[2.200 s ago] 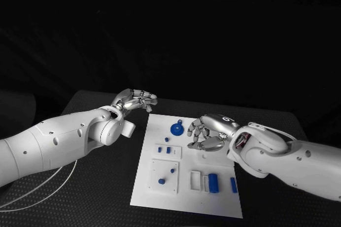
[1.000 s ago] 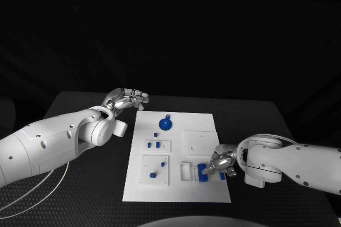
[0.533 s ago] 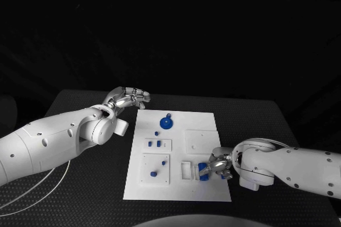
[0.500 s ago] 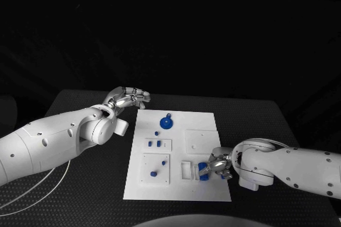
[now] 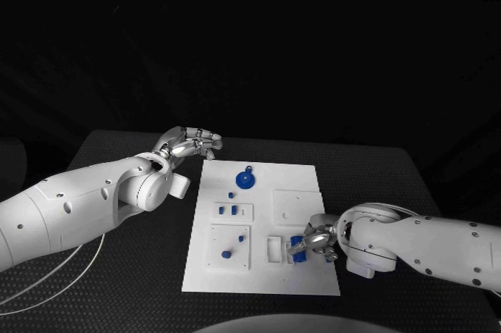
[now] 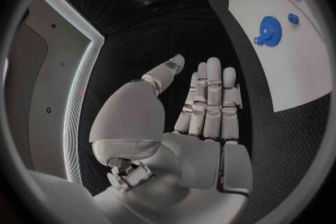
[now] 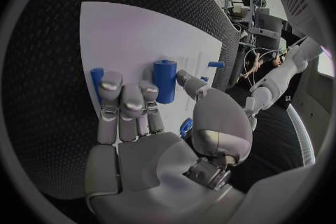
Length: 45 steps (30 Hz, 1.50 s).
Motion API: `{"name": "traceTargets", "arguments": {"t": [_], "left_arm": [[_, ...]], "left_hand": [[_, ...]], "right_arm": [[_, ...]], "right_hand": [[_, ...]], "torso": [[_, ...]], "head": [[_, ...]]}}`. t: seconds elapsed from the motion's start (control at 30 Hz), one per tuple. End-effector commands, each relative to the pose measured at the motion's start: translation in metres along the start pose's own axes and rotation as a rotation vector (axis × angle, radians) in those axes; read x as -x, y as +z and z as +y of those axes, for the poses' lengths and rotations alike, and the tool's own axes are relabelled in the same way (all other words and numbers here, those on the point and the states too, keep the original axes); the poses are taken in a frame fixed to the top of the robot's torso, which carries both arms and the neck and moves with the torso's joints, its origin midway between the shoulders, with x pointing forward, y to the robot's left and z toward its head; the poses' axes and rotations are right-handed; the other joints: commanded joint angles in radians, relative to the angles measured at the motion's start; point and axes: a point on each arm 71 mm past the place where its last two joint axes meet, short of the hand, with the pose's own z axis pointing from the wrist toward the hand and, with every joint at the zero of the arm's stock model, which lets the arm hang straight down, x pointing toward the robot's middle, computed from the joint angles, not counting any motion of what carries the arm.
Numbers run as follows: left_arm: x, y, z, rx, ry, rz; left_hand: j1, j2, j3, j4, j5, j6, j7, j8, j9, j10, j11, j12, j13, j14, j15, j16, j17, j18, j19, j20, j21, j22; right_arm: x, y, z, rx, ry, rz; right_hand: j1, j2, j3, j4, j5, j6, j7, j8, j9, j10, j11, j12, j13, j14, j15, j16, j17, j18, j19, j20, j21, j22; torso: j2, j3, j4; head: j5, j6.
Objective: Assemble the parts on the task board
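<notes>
The white task board [image 5: 297,175] lies in the middle of the table. A blue gear [image 5: 245,179] sits at its far part, also seen as the gear [image 6: 269,28] in the left wrist view. Small blue pegs [image 5: 226,210] stand on the board's left side. A blue cylinder [image 5: 297,247] lies near the near right corner. My right hand [image 5: 318,239] hovers over it, fingers [image 7: 122,95] stretched out beside the cylinder [image 7: 165,81], thumb on its other side; contact is unclear. A thin blue bar [image 7: 97,75] lies by the fingertips. My left hand [image 5: 193,142] holds nothing beyond the board's far left corner, its fingers [image 6: 210,95] straight.
Black table [image 5: 125,260] surrounds the board. A white cable [image 5: 73,271] loops over the table at the near left, below my left arm. A white raised square [image 5: 295,203] sits on the board just beyond my right hand.
My right hand has travelled from the board's middle to its near right part and now sits over the blue cylinder, barely moving in the last half second. The left hand stays put.
</notes>
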Motion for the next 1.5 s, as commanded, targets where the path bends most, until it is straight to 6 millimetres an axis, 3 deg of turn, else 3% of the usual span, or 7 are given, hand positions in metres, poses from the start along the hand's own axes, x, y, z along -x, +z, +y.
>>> {"name": "traceTargets", "arguments": {"t": [0.03,0.2,0.37,0.73,1.13,1.5], "left_arm": [[-0.003,0.000,-0.001,-0.004,-0.011,0.017],[-0.002,0.000,-0.001,-0.003,-0.010,0.016],[-0.002,0.000,0.000,-0.001,-0.010,0.016],[-0.002,0.000,0.000,0.001,-0.011,0.019],[-0.003,0.001,0.000,0.001,-0.013,0.024],[-0.004,0.000,0.000,0.001,-0.013,0.025]], "left_hand": [[-0.010,0.000,0.002,0.006,0.003,-0.008,-0.003,-0.002,-0.002,0.003,-0.001,-0.003,-0.001,0.006,-0.001,-0.007,0.001,0.015,0.005,-0.001,-0.006,0.001],[-0.010,0.000,0.002,0.007,0.003,-0.008,-0.003,-0.002,-0.002,0.003,-0.001,-0.003,-0.001,0.006,-0.001,-0.007,0.001,0.015,0.005,-0.001,-0.006,0.001],[-0.010,0.001,0.002,0.007,0.003,-0.008,-0.002,-0.002,-0.002,0.003,-0.001,-0.003,-0.001,0.006,-0.001,-0.007,0.002,0.015,0.005,-0.002,-0.006,0.002],[-0.010,0.001,0.002,0.007,0.003,-0.008,-0.002,-0.002,-0.002,0.003,-0.001,-0.003,-0.001,0.006,-0.001,-0.007,0.002,0.015,0.005,-0.002,-0.006,0.002],[-0.013,0.002,0.002,0.009,0.003,-0.009,-0.002,-0.002,-0.002,0.003,-0.001,-0.003,-0.001,0.006,-0.001,-0.009,0.003,0.014,0.005,-0.001,-0.007,0.002],[-0.013,0.002,0.002,0.010,0.004,-0.010,-0.002,-0.002,-0.002,0.003,-0.001,-0.003,-0.002,0.005,-0.001,-0.009,0.004,0.014,0.005,-0.001,-0.007,0.003]], "right_arm": [[-0.001,0.002,-0.004,-0.021,0.008,-0.018],[0.000,0.000,-0.009,-0.028,0.033,-0.018],[-0.002,-0.007,-0.011,-0.028,0.084,0.006],[0.009,-0.020,0.002,0.005,0.144,0.027],[0.002,-0.012,0.025,0.033,0.113,0.080],[-0.003,-0.005,0.037,0.048,0.087,0.081]], "right_hand": [[0.011,0.022,0.007,-0.015,-0.001,0.001,0.006,-0.001,-0.011,0.001,0.001,0.004,0.002,-0.004,-0.003,0.003,0.001,0.053,0.002,-0.009,0.007,0.020],[0.023,0.080,0.037,-0.065,-0.002,0.020,0.003,0.003,-0.005,0.007,-0.001,0.001,0.003,-0.003,-0.005,0.002,0.005,0.053,-0.006,-0.003,0.016,0.020],[-0.012,0.097,0.065,-0.104,-0.002,0.039,-0.001,0.000,-0.001,0.015,-0.004,-0.005,0.003,0.000,-0.007,0.000,0.008,0.053,-0.009,0.007,0.027,0.018],[-0.042,0.091,0.057,-0.108,-0.002,0.055,-0.004,0.004,0.002,0.019,-0.007,-0.007,0.002,0.001,-0.008,0.000,0.010,0.052,-0.010,0.011,0.031,0.018],[-0.086,0.085,0.049,-0.119,-0.002,0.062,-0.007,-0.003,0.002,0.021,-0.010,-0.013,0.002,0.001,-0.011,-0.002,0.013,0.053,-0.013,0.015,0.036,0.016],[-0.097,0.082,0.048,-0.122,-0.002,0.064,-0.007,-0.005,0.002,0.021,-0.011,-0.016,0.002,0.000,-0.012,-0.004,0.013,0.053,-0.015,0.015,0.036,0.015]], "torso": [[0.000,-0.0004,0.0004],[0.000,-0.0001,-0.0003],[0.000,0.0007,-0.0018],[0.000,0.0008,-0.0014],[0.000,-0.0012,-0.0001],[0.000,-0.0006,0.0004]], "head": [[0.001,-0.001],[0.004,-0.002],[0.007,-0.002],[0.006,-0.001],[0.009,-0.002],[0.015,-0.006]]}}
